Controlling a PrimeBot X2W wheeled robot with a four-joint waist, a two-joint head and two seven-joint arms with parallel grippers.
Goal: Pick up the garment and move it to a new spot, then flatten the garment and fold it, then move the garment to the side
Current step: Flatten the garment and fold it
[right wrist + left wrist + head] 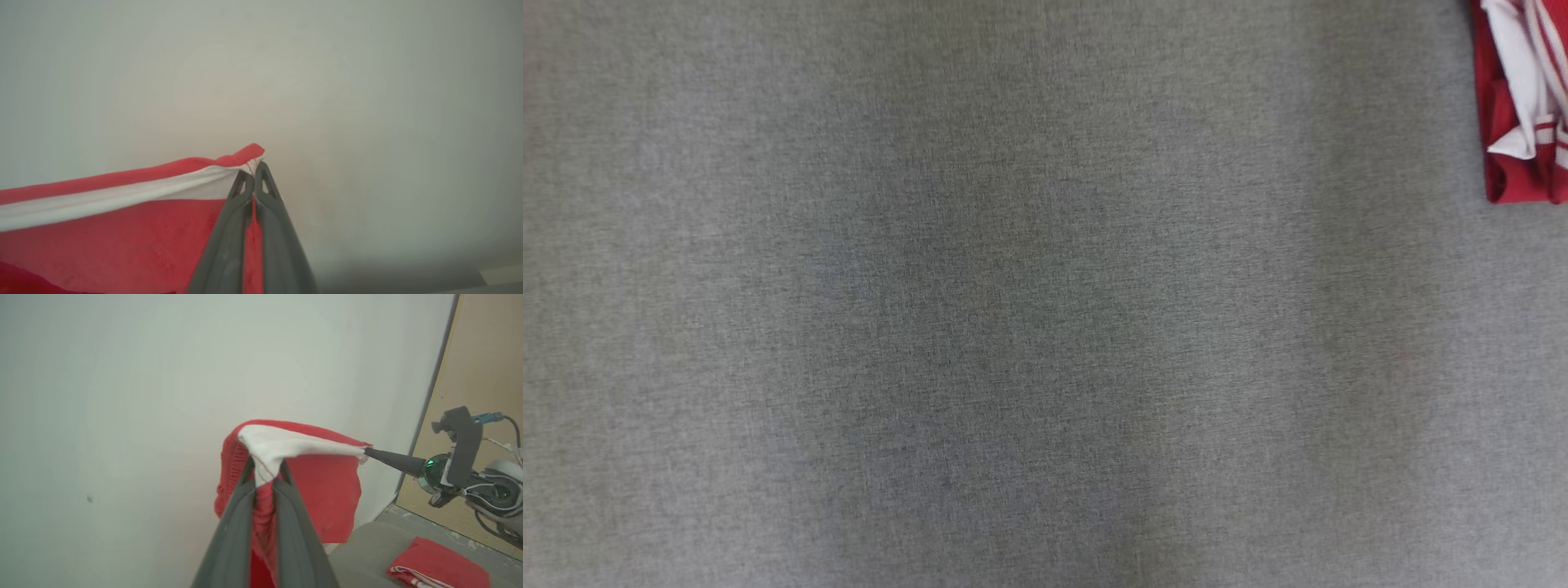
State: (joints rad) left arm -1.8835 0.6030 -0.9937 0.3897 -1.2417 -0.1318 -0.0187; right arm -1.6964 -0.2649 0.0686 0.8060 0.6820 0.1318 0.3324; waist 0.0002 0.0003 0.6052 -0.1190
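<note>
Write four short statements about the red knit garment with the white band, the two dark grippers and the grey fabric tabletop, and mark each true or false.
1. The left gripper is shut on the red knit garment with a white band. True.
2. The right gripper is open. False: the right gripper is shut on the garment's corner.
3. The garment lies flat on the table. False: it hangs in the air, stretched between both grippers.
4. A folded red-and-white garment lies on the grey fabric tabletop. True.

left gripper (pixel 265 469) two long dark grey tapered fingers (pixel 229 539), right gripper (pixel 254 173) same grey, small triangular cut-outs near tips, behind its base glossy green ring (pixel 430 467), black bracket (pixel 465 445), blue connector (pixel 487 416), black and white cables (pixel 482 486), pale housing (pixel 506 465)
</note>
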